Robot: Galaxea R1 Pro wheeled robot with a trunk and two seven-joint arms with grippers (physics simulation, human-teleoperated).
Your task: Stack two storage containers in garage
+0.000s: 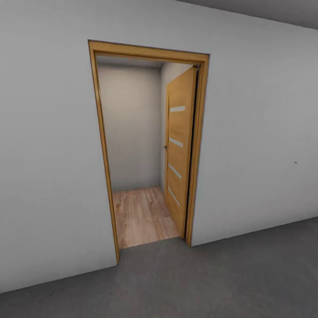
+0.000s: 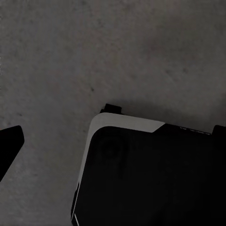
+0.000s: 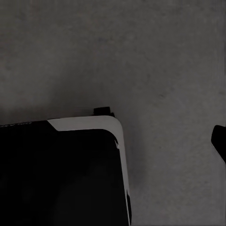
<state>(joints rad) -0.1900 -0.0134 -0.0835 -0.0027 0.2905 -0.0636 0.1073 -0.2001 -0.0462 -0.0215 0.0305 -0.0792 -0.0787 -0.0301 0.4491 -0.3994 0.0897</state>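
Note:
The storage containers are out of view. I stand on the garage's dark-grey concrete floor (image 1: 207,282), facing a white wall (image 1: 48,154) with an open doorway. In the left wrist view one dark fingertip (image 2: 9,143) of my left gripper pokes in over the concrete, with nothing held. In the right wrist view a dark fingertip (image 3: 220,140) of my right gripper shows at the picture's edge, also with nothing in it. Both grippers hang low beside my black, white-edged base (image 2: 155,183) (image 3: 61,174).
The orange-wood door frame (image 1: 102,145) surrounds the opening straight ahead. Its door (image 1: 179,150), with glass slits, is swung inward against the right side. Beyond lies light wood plank flooring (image 1: 141,216) and a plain wall (image 1: 130,128). Concrete stretches left and right along the wall.

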